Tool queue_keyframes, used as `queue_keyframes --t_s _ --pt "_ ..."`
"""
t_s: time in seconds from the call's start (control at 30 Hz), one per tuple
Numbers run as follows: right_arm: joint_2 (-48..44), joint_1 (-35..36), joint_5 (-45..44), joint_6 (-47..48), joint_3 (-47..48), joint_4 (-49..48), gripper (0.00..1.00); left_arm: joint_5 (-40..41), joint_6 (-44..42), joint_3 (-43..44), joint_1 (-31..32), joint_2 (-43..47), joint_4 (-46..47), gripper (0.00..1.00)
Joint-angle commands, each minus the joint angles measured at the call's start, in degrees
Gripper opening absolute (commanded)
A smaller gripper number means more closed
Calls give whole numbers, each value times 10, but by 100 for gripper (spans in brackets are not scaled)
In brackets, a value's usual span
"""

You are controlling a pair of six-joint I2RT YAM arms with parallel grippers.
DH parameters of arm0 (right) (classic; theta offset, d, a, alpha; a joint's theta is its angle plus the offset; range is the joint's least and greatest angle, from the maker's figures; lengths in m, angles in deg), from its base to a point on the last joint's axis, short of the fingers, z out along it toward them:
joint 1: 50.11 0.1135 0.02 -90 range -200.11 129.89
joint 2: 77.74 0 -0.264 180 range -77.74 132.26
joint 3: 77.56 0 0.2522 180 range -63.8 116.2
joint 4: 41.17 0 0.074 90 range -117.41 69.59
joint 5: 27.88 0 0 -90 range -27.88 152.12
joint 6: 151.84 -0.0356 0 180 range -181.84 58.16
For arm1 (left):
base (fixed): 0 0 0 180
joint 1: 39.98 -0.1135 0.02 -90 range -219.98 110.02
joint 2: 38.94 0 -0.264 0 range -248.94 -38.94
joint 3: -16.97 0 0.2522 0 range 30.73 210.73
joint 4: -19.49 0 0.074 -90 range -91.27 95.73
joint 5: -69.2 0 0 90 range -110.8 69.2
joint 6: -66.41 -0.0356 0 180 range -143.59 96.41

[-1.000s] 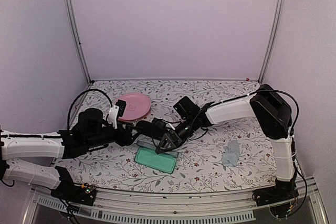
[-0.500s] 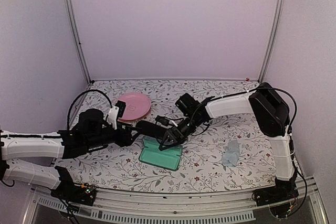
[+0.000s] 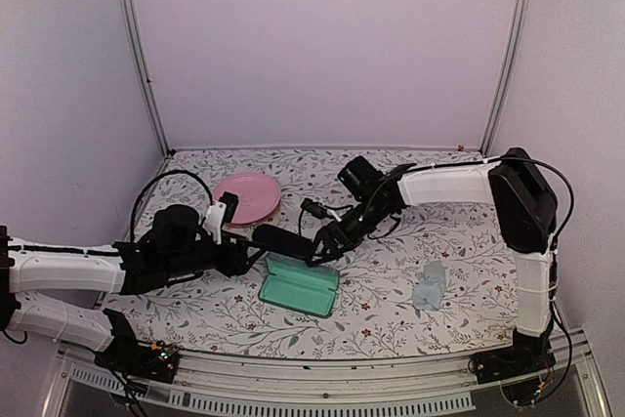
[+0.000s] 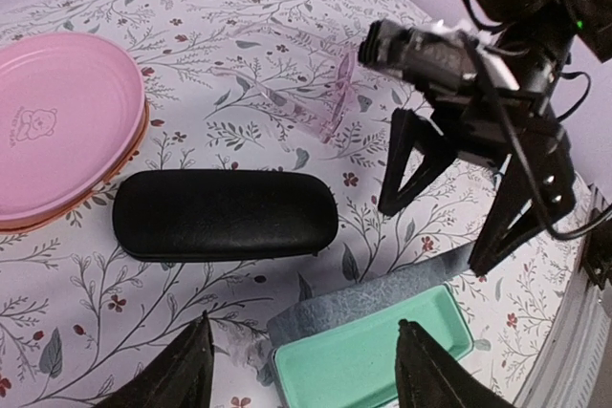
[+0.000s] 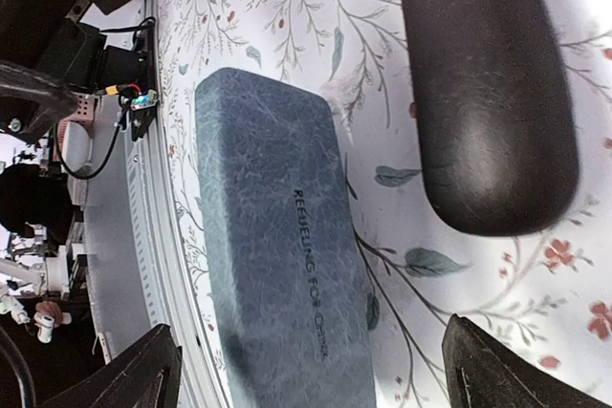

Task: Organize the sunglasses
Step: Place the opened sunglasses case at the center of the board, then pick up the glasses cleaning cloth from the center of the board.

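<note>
The left pincer [image 4: 304, 324] is held low over the surface [image 3: 391, 314], its fingers apart and nothing gripped. Just ahead of it, the open grey-blue case [image 4: 382, 293] is seen with its green inside [image 4: 373, 362] turned up, towards the near edge. The black oval case [image 4: 225, 214] is laid closed just behind it, with a thin strip of bare surface between the two. One end of it is set just beside the rim of the pink plate [image 4: 67, 117].

The right pincer [image 3: 324, 251] is poised above the far side of the grey-blue case, its fingers spread wide and nothing touched. The pale pinkish sunglasses [image 4: 337, 93] are found on the surface beyond the black case, between the plate and the right arm, with bare surface around them. The reddish-brown pair cannot be made out. A light blue cloth [image 3: 430, 285] is left well apart to the right, where most of the open room is offered.
</note>
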Motion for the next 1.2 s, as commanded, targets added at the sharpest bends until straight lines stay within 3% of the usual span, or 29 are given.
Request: queue_keyframes --t_s 0.0,0.17,0.4,0.53,0.8,1.17 --pt "-88 -21 -104 -2 -57 8 97 10 -1 13 -7 -11 1 66" --pt "-208 -48 -206 -75 -197 -28 94 17 -8 28 -5 -16 -13 67" --pt "-379 -49 -345 -176 -356 1 85 27 -18 40 0 -27 -1 69" --pt "-430 -49 -368 -217 -405 30 74 24 -21 47 3 -40 4 70" --pt "-446 -47 -378 -262 -446 33 52 21 -19 56 3 -60 5 71" --pt "-398 -37 -422 -281 -444 32 50 14 -19 64 4 -73 5 72"
